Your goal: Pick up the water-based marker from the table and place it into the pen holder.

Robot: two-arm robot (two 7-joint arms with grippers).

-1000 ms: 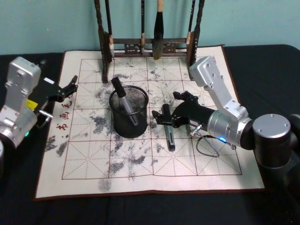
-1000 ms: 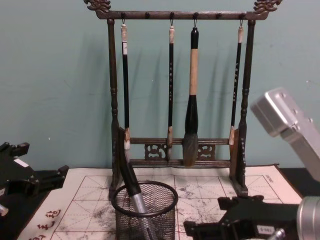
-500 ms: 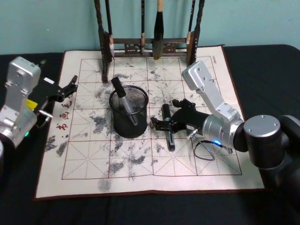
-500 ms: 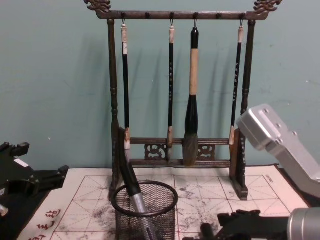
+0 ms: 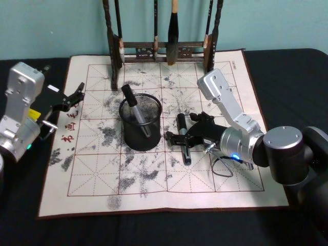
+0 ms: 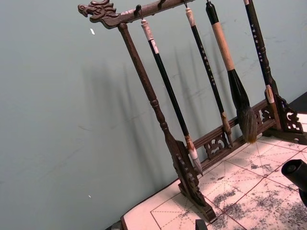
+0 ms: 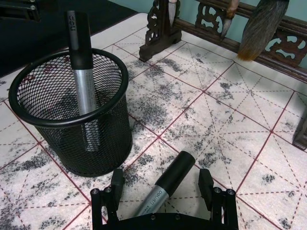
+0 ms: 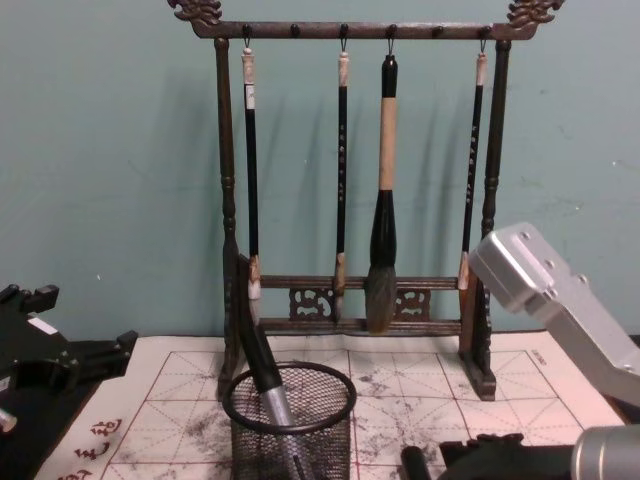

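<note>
Marker (image 5: 181, 124) lies unlifted on the desk (image 5: 287, 72) between the wide jaws of our right gripper (image 7: 161, 178), near the holder (image 5: 140, 130), so grasp, lift and drop are left for us, with our left gripper (image 5: 74, 96) parked at the left, jaws apart.

Pen holder (image 5: 140, 123) mouth is partly taken by a leaning marker (image 5: 134, 114); the remainder is reachable from above. Behind it, passage is blocked by the brush rack (image 5: 163, 31). Its right side is occupied by the right gripper (image 5: 183, 128). Table (image 5: 154, 189) in front is unobstructed.

The right tool (image 5: 180, 128) hangs low, fingers spread; the left tool (image 5: 79, 93) parked, fingers apart.
</note>
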